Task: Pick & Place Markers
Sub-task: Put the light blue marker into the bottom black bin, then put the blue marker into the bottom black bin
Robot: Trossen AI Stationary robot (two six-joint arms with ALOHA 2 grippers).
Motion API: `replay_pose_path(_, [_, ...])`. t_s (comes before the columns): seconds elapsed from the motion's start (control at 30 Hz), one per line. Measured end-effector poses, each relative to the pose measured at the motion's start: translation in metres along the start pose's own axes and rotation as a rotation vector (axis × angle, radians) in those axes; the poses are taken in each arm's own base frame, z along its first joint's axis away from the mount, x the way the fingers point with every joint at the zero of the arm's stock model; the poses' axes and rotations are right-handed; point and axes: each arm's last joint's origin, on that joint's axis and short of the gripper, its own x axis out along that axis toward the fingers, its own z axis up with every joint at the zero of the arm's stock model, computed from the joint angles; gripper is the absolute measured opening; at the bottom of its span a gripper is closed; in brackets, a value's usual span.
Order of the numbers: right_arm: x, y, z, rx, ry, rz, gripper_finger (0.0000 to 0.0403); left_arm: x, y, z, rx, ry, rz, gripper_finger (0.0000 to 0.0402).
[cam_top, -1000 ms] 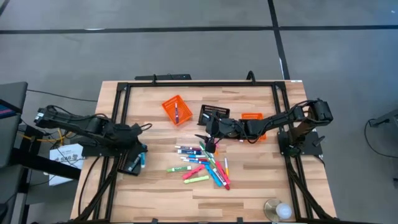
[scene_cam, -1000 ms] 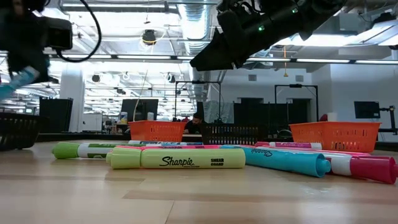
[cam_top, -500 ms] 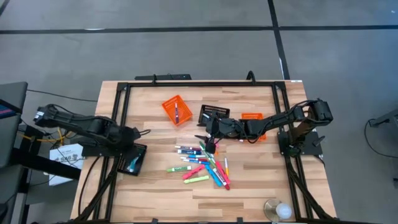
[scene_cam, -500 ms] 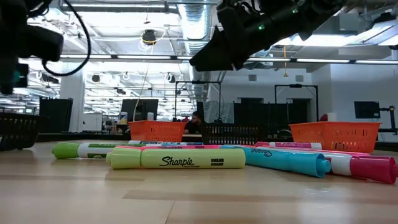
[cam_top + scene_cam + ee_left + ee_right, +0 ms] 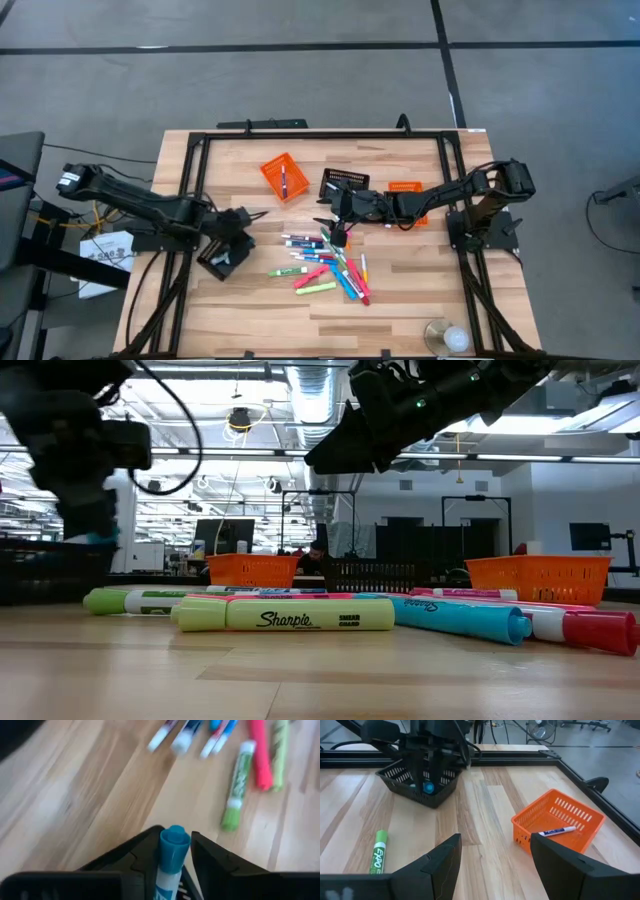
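Note:
Several markers (image 5: 325,265) lie loose at the table's middle; the low view shows a yellow-green one (image 5: 285,614) nearest. My left gripper (image 5: 175,832) slants down over the black basket (image 5: 420,787) at the table's left (image 5: 222,262), shut on a teal marker (image 5: 172,855). My right gripper (image 5: 495,865) hangs open above the far end of the pile (image 5: 336,228), with nothing between its fingers. One marker (image 5: 559,831) lies in an orange basket (image 5: 557,822). My left gripper has the teal marker's barrel (image 5: 169,870) between its two fingers, which lie along it. The capped end (image 5: 174,840) sticks out past the fingertips and points down. In the right wrist view the cap (image 5: 428,786) hangs within the black basket's walls.
A second black basket (image 5: 345,182) and another orange basket (image 5: 408,190) stand at the far middle, partly under my right arm. A green marker (image 5: 379,852) lies apart from the pile. Black rails (image 5: 195,180) frame the table. A pale round thing (image 5: 447,337) sits at the near right.
My left gripper has come down and toward the table's right, over the black basket, carrying the teal marker with it. My right arm has kept still.

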Motion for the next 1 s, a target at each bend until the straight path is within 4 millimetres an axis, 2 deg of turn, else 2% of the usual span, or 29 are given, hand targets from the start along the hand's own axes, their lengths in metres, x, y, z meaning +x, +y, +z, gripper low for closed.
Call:
replay_pose_path(0.17, [0.0,0.0,0.0,0.0,0.0,0.0,0.0226,0.009,0.004,0.008,0.033,-0.021,0.024,0.0139])
replay_pose_path(0.4, [0.0,0.001,0.0,0.0,-0.002,0.034,0.0226,0.008,0.015,0.021,0.048,-0.095,0.063,0.0157])
replay_pose_path(0.63, [0.0,0.005,0.0,0.0,-0.005,0.169,0.0226,0.002,0.012,0.019,0.043,-0.061,-0.041,0.0164])
replay_pose_path(0.83, [0.014,0.016,-0.017,-0.005,0.035,0.214,0.0226,0.002,0.006,0.007,-0.016,0.079,-0.12,0.0166])
replay_pose_path(1.0, [0.033,0.022,-0.03,-0.065,0.066,0.221,0.0226,0.002,0.002,0.003,0.023,0.091,-0.128,0.0162])
